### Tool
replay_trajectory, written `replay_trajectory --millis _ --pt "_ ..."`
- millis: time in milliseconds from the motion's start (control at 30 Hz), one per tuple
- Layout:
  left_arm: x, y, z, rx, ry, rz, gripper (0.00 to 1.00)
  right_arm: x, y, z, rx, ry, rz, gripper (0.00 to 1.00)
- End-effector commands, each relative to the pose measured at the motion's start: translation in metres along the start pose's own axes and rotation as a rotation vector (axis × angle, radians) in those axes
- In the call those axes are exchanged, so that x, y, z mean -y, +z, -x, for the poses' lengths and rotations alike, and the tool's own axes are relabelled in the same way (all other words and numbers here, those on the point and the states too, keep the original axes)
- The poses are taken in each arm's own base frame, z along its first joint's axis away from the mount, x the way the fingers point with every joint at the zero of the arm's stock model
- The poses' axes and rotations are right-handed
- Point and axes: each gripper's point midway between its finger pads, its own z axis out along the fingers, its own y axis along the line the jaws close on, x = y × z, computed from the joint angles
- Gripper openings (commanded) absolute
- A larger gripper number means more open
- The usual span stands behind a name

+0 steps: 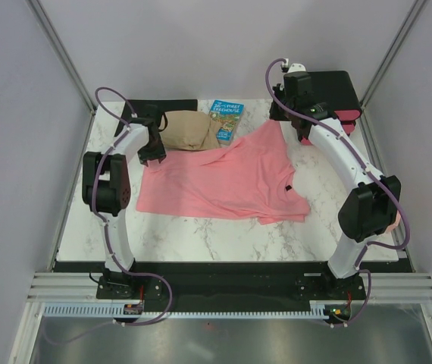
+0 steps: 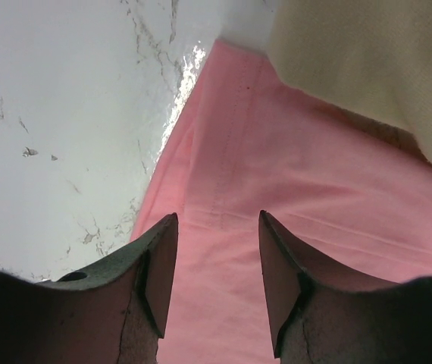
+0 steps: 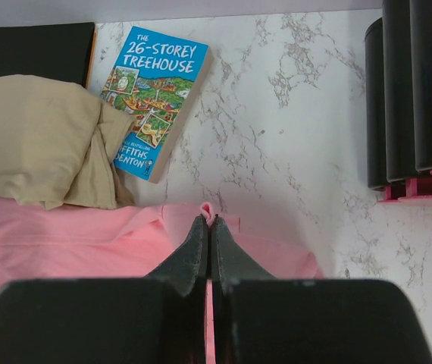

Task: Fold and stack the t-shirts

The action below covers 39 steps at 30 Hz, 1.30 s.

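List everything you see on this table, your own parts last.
t-shirt: one, salmon pink, spread over the middle of the table, its far edge pinched up
tan cloth: one folded bundle, beige, far left, touching the t-shirt's far edge
book: one, blue cover, far middle, right beside the tan cloth
box: one, black with pink fronts, far right corner
mat: one, black, far left edge behind the tan cloth
table: one, white marble pattern, under everything
left gripper: one, black, open, over the t-shirt's left edge
right gripper: one, black, shut on a fold of the t-shirt's far edge
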Motion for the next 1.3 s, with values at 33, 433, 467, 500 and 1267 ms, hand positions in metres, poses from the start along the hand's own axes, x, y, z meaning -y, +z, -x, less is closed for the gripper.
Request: replay_trajectory --millis 33,433,467,500,1267 --pt "0.001 0.011 0.002 0.001 0.021 -0.009 0.54 -0.006 -0.008 0.026 0.07 -0.005 0.017 0.0" --pt "0.0 0.023 -0.01 -0.039 0.022 -0.009 0.53 -0.005 -0.008 0.024 0.064 -0.009 0.015 0.0" --pt "0.0 0.024 -0.011 -0.044 0.02 -0.01 0.53 -0.005 -0.008 0.025 0.067 -0.009 0.016 0.0" --pt "0.0 0.026 -0.012 -0.051 0.017 -0.011 0.53 -0.005 -0.009 0.025 0.067 -0.008 0.014 0.0" --pt "-0.001 0.011 0.005 -0.002 0.025 -0.023 0.03 0.002 -0.009 0.018 0.044 -0.008 -0.002 0.0"
